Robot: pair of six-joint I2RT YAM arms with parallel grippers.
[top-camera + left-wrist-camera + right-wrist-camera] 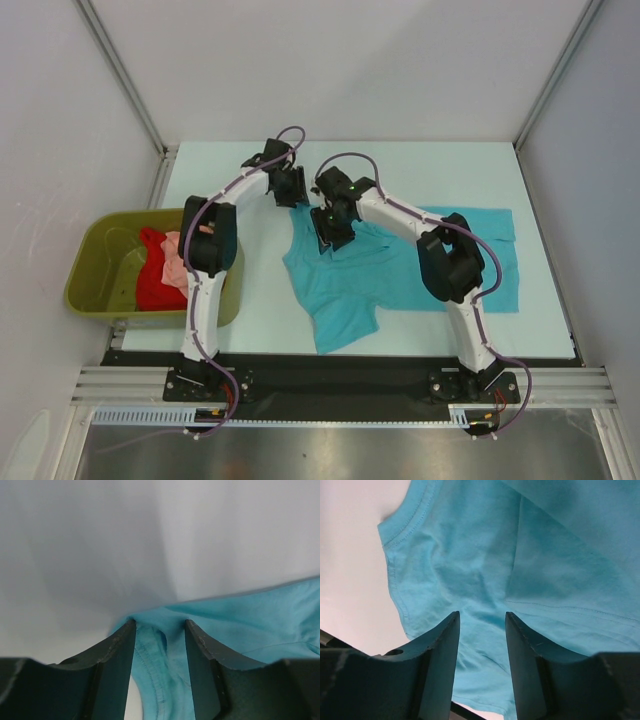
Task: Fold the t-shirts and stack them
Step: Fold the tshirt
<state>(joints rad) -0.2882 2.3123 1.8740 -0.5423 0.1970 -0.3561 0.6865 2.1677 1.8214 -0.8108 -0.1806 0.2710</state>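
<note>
left gripper (159, 622) parted at turquoise t-shirt (380, 272); pale table (480, 170), white walls (350, 70)

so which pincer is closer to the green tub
Left. The left pincer is at the turquoise shirt's far-left edge, to the right of the green tub; the right pincer is farther right, over the shirt.

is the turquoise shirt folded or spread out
Spread out: the turquoise t-shirt sprawls crooked and creased across the table, with no tidy folded shape.
</note>
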